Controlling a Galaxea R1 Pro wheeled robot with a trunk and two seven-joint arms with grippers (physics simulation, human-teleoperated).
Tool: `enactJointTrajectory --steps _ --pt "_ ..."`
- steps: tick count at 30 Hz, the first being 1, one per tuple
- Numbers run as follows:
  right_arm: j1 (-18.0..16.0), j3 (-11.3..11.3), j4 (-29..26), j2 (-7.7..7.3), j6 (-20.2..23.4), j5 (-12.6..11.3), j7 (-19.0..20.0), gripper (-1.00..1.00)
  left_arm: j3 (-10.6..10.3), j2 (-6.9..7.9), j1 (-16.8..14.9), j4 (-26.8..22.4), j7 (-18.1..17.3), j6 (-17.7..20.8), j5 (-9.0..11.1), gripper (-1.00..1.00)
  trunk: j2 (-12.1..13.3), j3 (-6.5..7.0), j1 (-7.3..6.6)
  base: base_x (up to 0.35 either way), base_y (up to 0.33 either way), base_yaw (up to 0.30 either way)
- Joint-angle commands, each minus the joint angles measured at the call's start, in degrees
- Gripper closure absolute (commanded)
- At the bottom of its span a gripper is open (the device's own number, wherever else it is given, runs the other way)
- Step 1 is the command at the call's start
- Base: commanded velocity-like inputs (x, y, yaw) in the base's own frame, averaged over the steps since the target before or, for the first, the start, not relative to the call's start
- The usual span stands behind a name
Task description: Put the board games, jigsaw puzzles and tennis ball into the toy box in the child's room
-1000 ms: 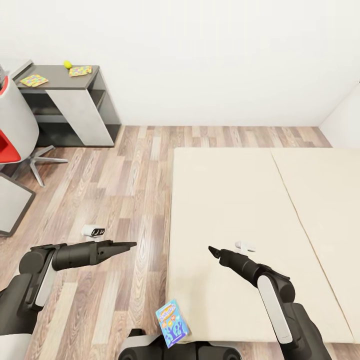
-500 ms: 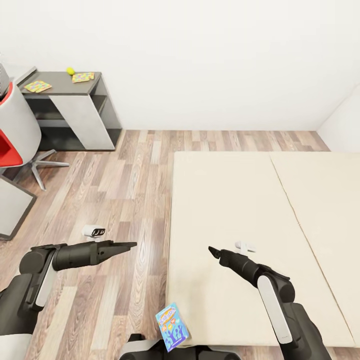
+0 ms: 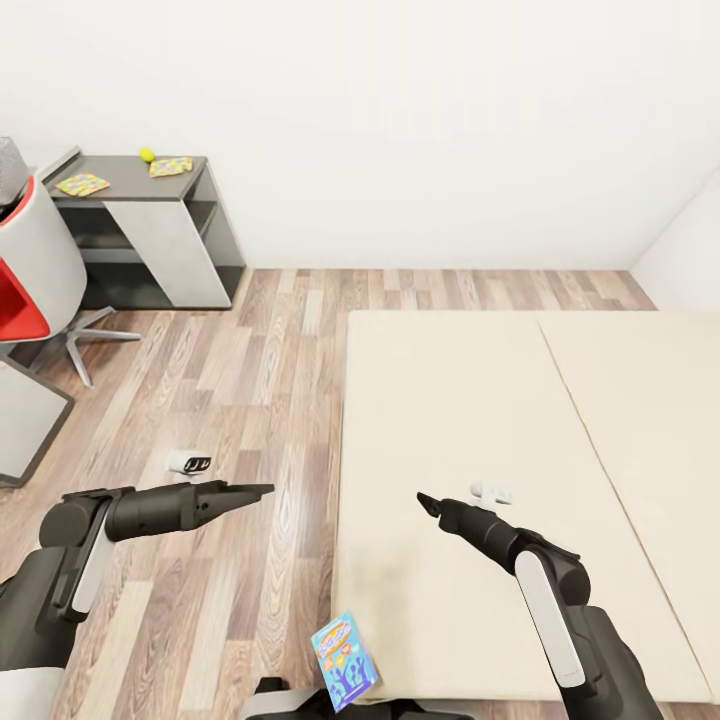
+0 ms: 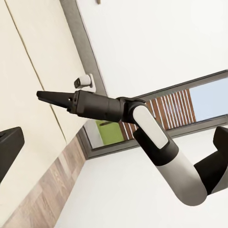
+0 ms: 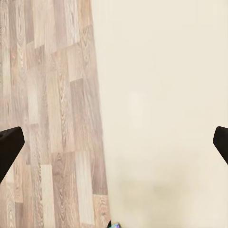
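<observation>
A board game (image 3: 344, 660) with a blue printed cover stands tilted at the near corner of the cream bed (image 3: 480, 400), close to my base; a sliver of the board game (image 5: 114, 224) shows in the right wrist view. On the far dark grey table (image 3: 130, 178) lie two jigsaw puzzles (image 3: 82, 184) (image 3: 171, 166) and the tennis ball (image 3: 147, 154). A light grey rim (image 3: 58, 162) at the table's left end looks like the toy box, mostly hidden. My left gripper (image 3: 262, 489) hangs open over the floor. My right gripper (image 3: 425, 499) is open over the bed, holding nothing.
A red and white swivel chair (image 3: 30, 270) stands in front of the table. A small white camera is mounted on each of my wrists. A grey panel (image 3: 25, 420) sits at the left edge. White walls close the room.
The whole head view has shifted, so the table sits lower and further right and the board game lower in the picture. Both arms hold the same pose.
</observation>
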Motion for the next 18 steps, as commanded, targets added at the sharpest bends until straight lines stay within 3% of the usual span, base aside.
enactJointTrajectory --steps 1,18 --pt "0.0 -0.1 -0.1 0.04 0.3 0.1 0.2 -1.00 0.0 0.03 0.0 0.0 -0.2 0.6 0.0 -1.00 -0.1 0.02 0.03 0.000 0.000 0.000" --pt "0.0 -0.1 0.0 0.08 0.3 0.1 0.1 -1.00 0.2 0.15 0.0 0.0 -0.2 0.6 0.0 -1.00 -0.1 1.63 0.03 0.000 0.000 0.000"
